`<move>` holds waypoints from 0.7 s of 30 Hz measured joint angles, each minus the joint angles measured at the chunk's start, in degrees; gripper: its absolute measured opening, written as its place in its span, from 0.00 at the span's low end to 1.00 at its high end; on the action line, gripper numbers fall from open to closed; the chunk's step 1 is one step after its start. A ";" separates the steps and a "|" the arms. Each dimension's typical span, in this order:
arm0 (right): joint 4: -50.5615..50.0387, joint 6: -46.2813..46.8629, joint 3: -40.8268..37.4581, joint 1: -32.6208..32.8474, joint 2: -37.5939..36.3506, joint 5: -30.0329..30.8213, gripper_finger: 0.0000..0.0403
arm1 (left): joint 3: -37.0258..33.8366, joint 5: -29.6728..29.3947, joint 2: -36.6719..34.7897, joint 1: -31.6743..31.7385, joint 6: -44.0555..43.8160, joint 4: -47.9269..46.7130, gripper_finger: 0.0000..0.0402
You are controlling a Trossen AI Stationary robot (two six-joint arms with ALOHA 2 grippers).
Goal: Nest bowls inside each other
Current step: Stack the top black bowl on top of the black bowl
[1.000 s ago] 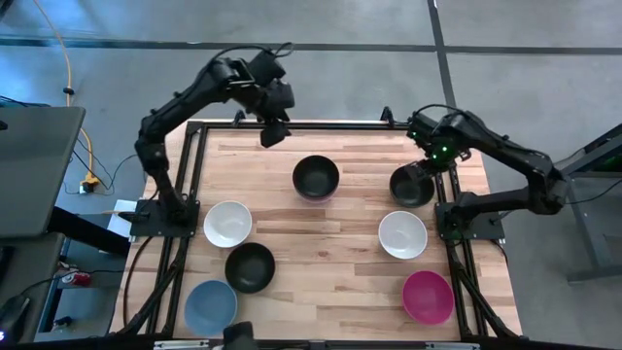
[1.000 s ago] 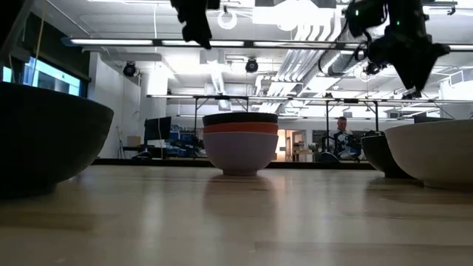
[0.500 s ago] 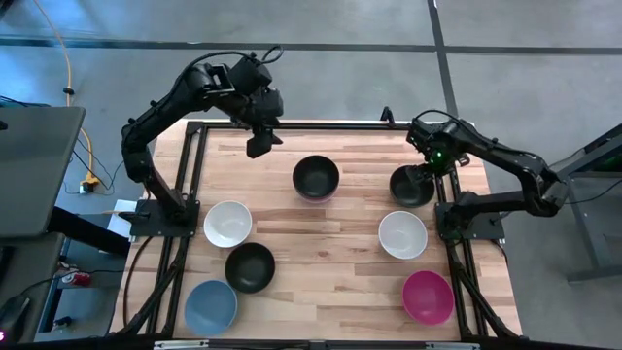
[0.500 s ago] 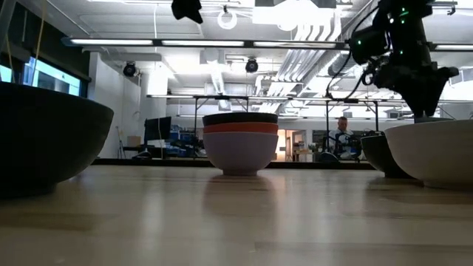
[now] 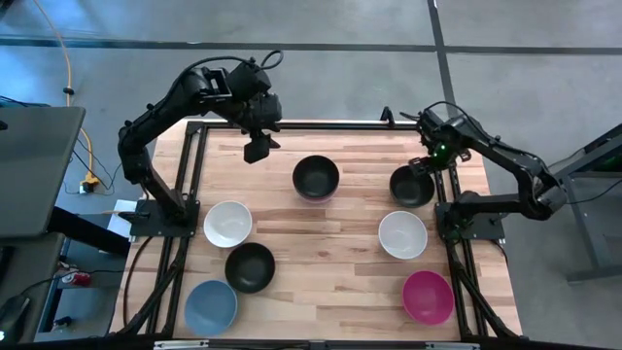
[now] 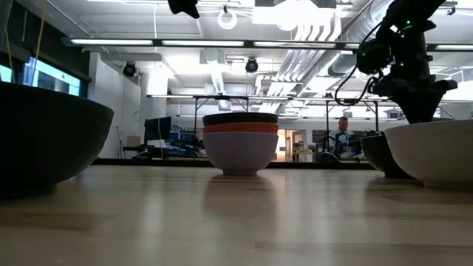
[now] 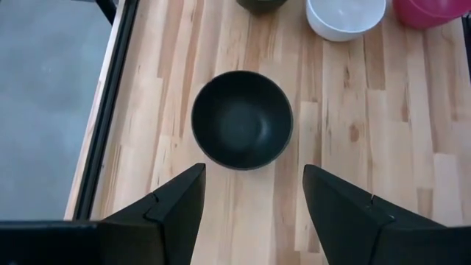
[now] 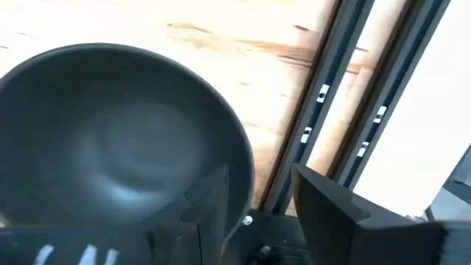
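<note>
A black bowl [image 5: 411, 185] stands on the table at the far right. My right gripper [image 5: 425, 167] is open and low at this bowl's far right rim [image 8: 249, 173], one finger inside [image 8: 210, 199] and one outside [image 8: 327, 213]; I cannot tell whether they touch it. A stack [image 5: 316, 177] stands at the far middle; the low view shows black nested in red nested in lavender [image 6: 240, 144]. My left gripper [image 5: 256, 148] is open and empty, high over the far left, left of the stack [image 7: 242, 119]. Loose bowls rest on their bases: white [image 5: 227, 224], black [image 5: 250, 267], light blue [image 5: 211, 306], white [image 5: 402, 234], magenta [image 5: 428, 297].
A dark metal frame [image 5: 194, 175] runs along the table's left, far and right edges [image 8: 346, 110], close beside the right black bowl. Bare wood [image 5: 326, 253] lies in the middle of the table between the two groups of bowls.
My left gripper has gone up and toward the table's left edge, away from the stack. My right gripper has come down to the rim of the right black bowl. No bowl has moved.
</note>
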 joint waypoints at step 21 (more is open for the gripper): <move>-1.90 -3.47 -1.11 -0.53 0.00 -1.95 0.36 | -0.36 -14.60 -4.72 2.31 4.26 -6.61 0.54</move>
